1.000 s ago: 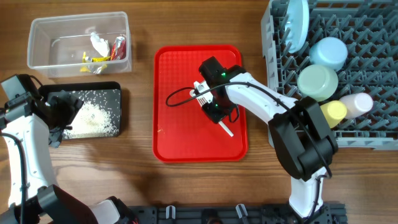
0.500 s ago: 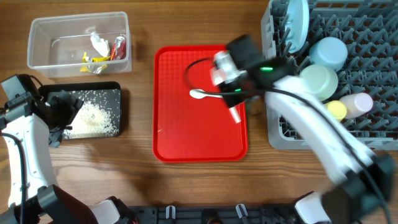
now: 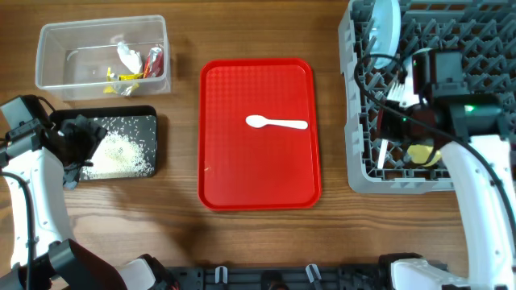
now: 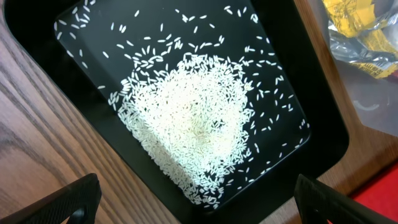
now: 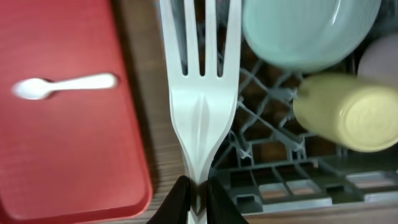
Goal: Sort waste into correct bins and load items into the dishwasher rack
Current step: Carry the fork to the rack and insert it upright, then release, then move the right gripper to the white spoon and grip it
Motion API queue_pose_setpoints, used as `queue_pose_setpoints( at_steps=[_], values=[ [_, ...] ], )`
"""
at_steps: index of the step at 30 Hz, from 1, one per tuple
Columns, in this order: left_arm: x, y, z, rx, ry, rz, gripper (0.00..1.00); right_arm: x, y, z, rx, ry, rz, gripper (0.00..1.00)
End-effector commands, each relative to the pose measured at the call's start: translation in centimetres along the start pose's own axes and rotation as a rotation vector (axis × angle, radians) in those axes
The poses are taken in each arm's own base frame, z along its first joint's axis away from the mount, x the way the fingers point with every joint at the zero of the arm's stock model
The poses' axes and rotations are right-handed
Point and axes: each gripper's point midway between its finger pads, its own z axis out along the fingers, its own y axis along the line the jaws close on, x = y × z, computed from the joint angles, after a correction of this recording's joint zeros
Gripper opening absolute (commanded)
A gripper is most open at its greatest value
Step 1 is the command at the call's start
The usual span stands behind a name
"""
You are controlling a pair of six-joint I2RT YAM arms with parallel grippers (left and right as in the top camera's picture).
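One fork (image 5: 200, 118) in right jaws | over rack (image 3: 355, 153) rim | spoon (image 3: 276, 123) mid red tray (image 3: 258, 177)

Before me the spoon (image 3: 276, 123) lies on the serving tray (image 3: 258, 181), rack (image 3: 355, 173) at its three o'clock, tub (image 3: 101, 20) at ten, rice (image 3: 121, 153) in the shallow tray (image 3: 156, 145) at nine.

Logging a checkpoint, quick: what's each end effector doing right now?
Left end effector: open, empty, over the black tray.
Right end effector: closed on the white fork.
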Motion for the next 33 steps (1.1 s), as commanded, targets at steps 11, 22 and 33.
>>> queue_pose_setpoints(
  at_steps=[11, 22, 33],
  values=[
    [-0.2, 0.0, 0.1, -0.005, 0.000, 0.014, 1.00, -1.0, -0.9, 4.4, 0.060, -0.020, -0.085, 0.32],
    [-0.1, 0.1, 0.1, -0.006, 0.003, 0.013, 1.00, -4.1, 9.2, 1.2, -0.331, -0.194, -0.374, 0.44],
    [-0.7, -0.8, 0.1, 0.020, -0.026, 0.055, 1.00, -4.3, 17.9, 9.1, -0.339, -0.199, -0.633, 0.44]
  ],
)
